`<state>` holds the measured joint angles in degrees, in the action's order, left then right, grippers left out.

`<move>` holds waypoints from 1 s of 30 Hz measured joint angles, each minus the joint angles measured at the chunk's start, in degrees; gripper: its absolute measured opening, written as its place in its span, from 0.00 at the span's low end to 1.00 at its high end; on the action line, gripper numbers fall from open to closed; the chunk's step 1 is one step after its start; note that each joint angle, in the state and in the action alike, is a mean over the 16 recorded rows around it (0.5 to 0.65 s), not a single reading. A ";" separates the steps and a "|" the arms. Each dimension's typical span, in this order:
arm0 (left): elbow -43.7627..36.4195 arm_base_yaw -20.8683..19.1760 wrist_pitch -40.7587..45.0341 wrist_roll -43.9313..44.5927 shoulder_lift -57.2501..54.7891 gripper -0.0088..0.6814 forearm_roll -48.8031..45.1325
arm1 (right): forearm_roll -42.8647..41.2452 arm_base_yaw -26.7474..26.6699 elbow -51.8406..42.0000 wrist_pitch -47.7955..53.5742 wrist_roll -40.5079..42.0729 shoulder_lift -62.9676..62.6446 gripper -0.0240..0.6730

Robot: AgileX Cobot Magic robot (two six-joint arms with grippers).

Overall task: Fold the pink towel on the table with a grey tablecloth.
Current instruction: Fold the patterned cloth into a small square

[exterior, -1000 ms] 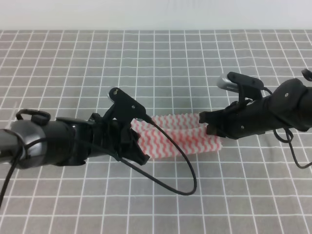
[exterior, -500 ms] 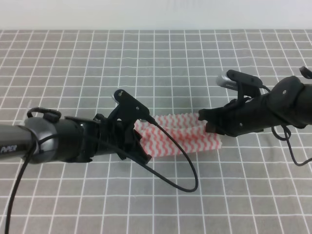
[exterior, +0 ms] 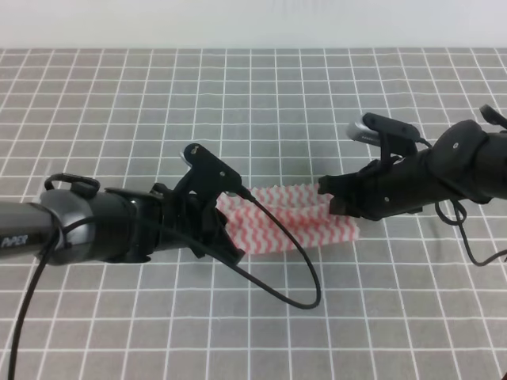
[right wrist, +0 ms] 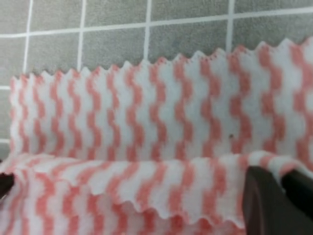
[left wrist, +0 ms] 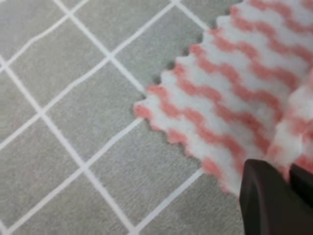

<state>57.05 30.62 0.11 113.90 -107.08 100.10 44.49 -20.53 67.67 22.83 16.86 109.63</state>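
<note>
Left tool (exterior: pixel 230 237) and right tool (exterior: pixel 331 199) both low, closed.

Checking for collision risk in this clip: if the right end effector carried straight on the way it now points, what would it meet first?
The right end effector points leftward along the pink towel, so it would likely meet more towel first, then the left end effector at the opposite end. Depth is hard to judge.

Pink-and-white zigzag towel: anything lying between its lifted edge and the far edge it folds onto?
Nothing visible. The pink-and-white zigzag towel shows only its own flat layer ahead, then bare grey gridded tablecloth; both hands sit at its ends.
</note>
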 joint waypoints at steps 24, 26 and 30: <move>2.49 -0.80 -0.09 0.61 -0.67 0.01 0.19 | -0.23 0.00 3.37 0.88 0.00 2.19 0.01; 2.72 -0.93 -0.06 0.64 -0.83 0.01 0.19 | -0.24 0.00 3.54 1.00 0.00 2.49 0.01; 3.06 -1.19 0.10 0.62 -1.00 0.01 0.38 | -0.24 0.00 3.70 1.10 0.00 2.77 0.01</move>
<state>60.11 29.43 0.21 114.52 -108.08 100.48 44.25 -20.53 71.37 23.93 16.86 112.40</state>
